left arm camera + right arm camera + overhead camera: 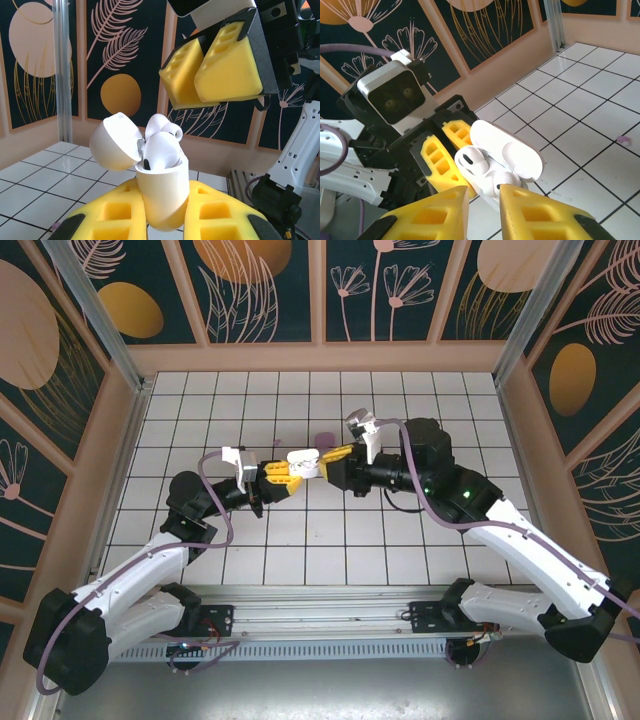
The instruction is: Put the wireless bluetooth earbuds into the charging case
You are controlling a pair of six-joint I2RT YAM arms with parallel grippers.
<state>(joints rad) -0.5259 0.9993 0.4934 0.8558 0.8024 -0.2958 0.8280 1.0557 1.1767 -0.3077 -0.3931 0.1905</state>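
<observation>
My left gripper [162,202] is shut on the white charging case [162,192] and holds it upright above the tiles, with its lid [114,141] swung open to the left. Two white earbuds [161,147] sit in the case's mouth, their tops sticking out. In the right wrist view the earbuds [472,162] lie side by side in front of the open lid [507,145]. My right gripper [484,192] hovers just over them, open by a narrow gap with nothing between its fingers. From above, the case [303,461] sits between the left gripper [288,478] and the right gripper [332,454].
A small pink-purple piece [322,438] lies on the white tiled floor just behind the two grippers. A pale pink speck [622,140] lies on a tile to its left. Patterned walls enclose the floor on three sides.
</observation>
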